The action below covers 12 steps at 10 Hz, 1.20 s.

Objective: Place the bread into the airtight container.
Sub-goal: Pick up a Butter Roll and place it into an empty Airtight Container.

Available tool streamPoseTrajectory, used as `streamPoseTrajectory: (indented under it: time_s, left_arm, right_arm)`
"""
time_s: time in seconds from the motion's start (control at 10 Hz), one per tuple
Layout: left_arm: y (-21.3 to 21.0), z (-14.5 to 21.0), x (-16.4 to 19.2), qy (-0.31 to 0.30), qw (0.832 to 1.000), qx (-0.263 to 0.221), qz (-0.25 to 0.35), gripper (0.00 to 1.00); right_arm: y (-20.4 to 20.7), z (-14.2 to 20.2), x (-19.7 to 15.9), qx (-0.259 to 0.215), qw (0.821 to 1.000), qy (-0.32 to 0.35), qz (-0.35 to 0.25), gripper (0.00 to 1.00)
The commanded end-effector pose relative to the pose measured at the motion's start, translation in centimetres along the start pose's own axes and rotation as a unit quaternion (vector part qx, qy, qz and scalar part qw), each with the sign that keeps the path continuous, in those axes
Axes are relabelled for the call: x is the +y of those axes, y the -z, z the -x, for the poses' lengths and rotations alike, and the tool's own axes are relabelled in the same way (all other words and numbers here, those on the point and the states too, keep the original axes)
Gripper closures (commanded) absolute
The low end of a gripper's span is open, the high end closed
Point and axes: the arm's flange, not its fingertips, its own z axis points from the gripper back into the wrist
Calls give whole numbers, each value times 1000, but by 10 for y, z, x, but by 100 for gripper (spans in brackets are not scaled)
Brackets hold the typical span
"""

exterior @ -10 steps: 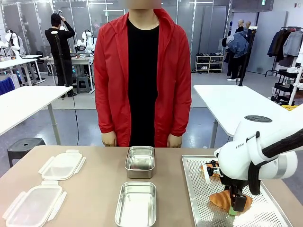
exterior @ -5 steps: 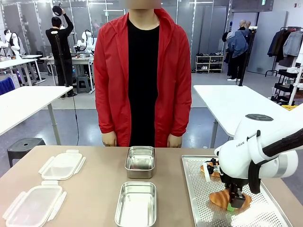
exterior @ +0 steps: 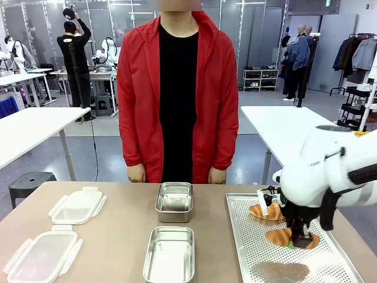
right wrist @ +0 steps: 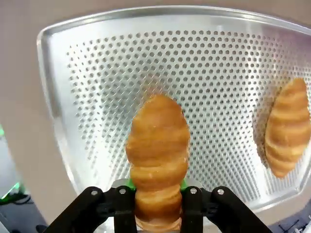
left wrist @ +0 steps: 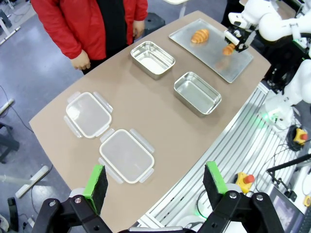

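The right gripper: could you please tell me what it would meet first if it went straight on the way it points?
Probably the perforated tray: the right gripper, shut on a croissant, points down at its bare surface.

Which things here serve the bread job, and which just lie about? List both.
In the job: held croissant, right gripper, near steel container, far steel container, second croissant.
Lying about: perforated tray, near lid, far lid, left gripper.

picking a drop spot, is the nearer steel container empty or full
Empty. The nearer steel container shows only its bare metal floor in the front and left wrist views.
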Motion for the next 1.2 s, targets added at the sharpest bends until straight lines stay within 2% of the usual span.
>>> streamPoseTrajectory:
  time_s: [0.0, 0.2, 0.4, 0.6, 0.7, 0.9, 1.1]
  left_arm:
    - [-1, -2, 1, 0, 1000, 1, -1, 0]
    - [-1, -2, 1, 0, 1000, 1, -1, 0]
    - [-1, -2, 1, 0, 1000, 1, -1, 0]
    - [-1, -2, 1, 0, 1000, 1, -1, 0]
    - [-1, -2, 1, 0, 1000, 1, -1, 0]
    - [-1, -2, 1, 0, 1000, 1, -1, 0]
    - [-1, -2, 1, 0, 1000, 1, -1, 0]
  right_arm:
    - [-46, -1, 5, 11, 1000, 14, -15, 76]
    - [-100, -31, 9, 32, 998, 52, 24, 76]
    - [-136, -73, 17, 23, 997, 64, 24, 76]
    - [-161, -128, 31, -14, 994, 99, 34, 76]
    - [-162, -155, 43, -8, 990, 122, 69, 76]
    - [-153, -203, 70, -13, 993, 96, 64, 76]
    - [-144, -239, 82, -19, 995, 77, 53, 76]
